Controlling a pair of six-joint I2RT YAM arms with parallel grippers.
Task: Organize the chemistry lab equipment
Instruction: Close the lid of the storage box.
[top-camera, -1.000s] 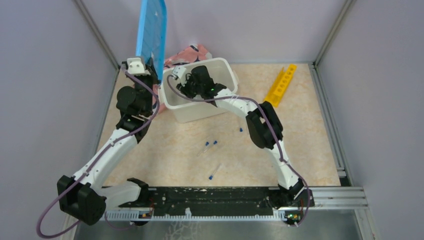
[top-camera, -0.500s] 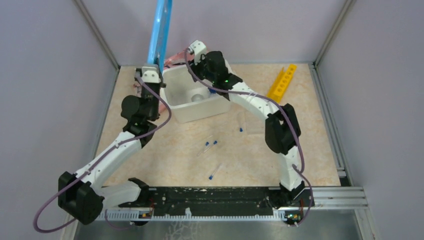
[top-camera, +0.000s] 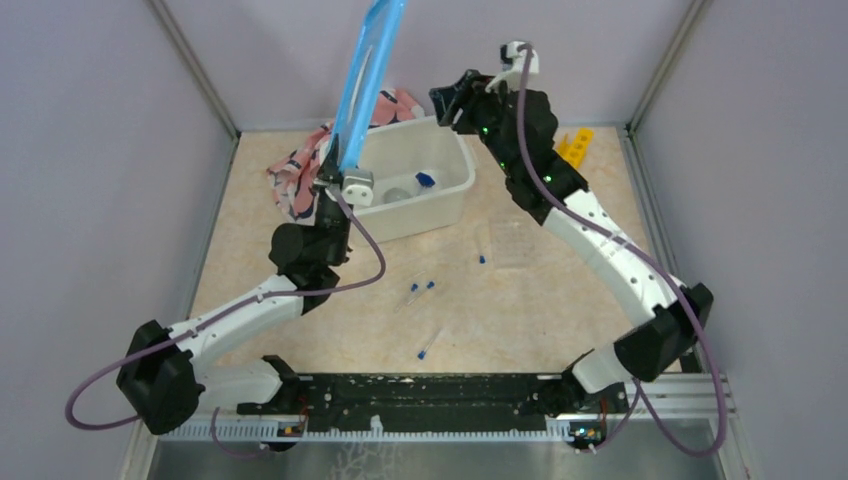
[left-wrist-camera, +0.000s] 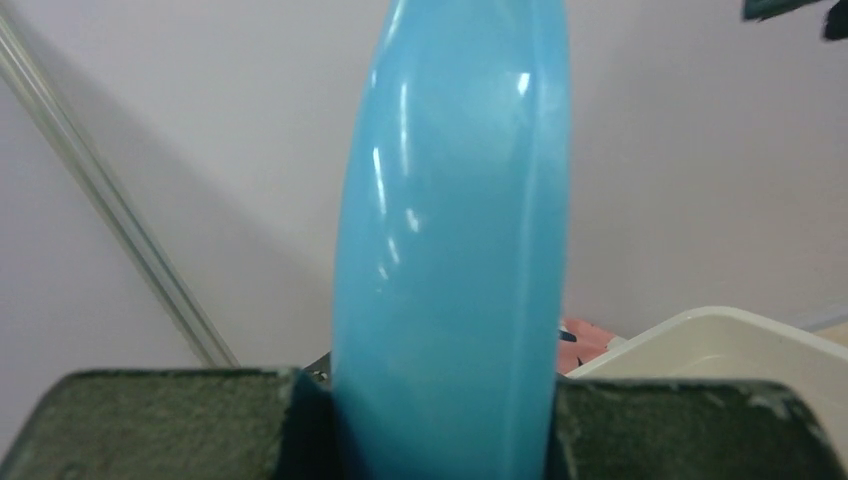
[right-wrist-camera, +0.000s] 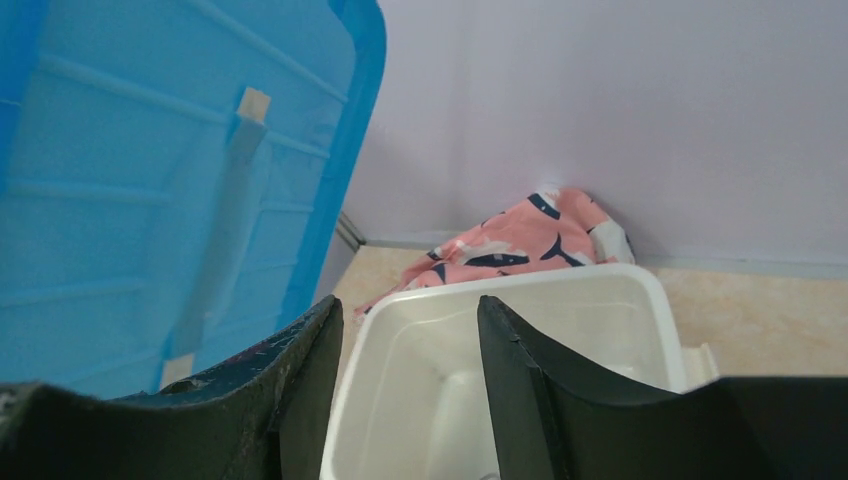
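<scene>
Top external view gave me the whole tabletop. My left gripper was clamped on the bottom edge of the blue lid, which stood upright and edge-on above the left rim of the white bin. The bin sat open near the far edge, left of centre, with the pink cloth bunched beside it toward the far left corner. Inside the bin I saw a blue cap and a pale round shape that looked like the small whitish ball. My right gripper hung in the air above the bin's far right corner. Four tubes lay on the bare tabletop: two side by side near the middle, one closer to the near edge, and one just in front of the bin toward the right. The yellow rack lay by the far right corner, mostly hidden behind the right arm.

Left wrist view showed the lid filling the gap between the fingers, pinched tight, with a corner of the bin at lower right.

Right wrist view showed the two fingers standing apart with nothing between them. Through the gap I looked down into the bin, with the lid to the left and the cloth beyond it against the wall.
</scene>
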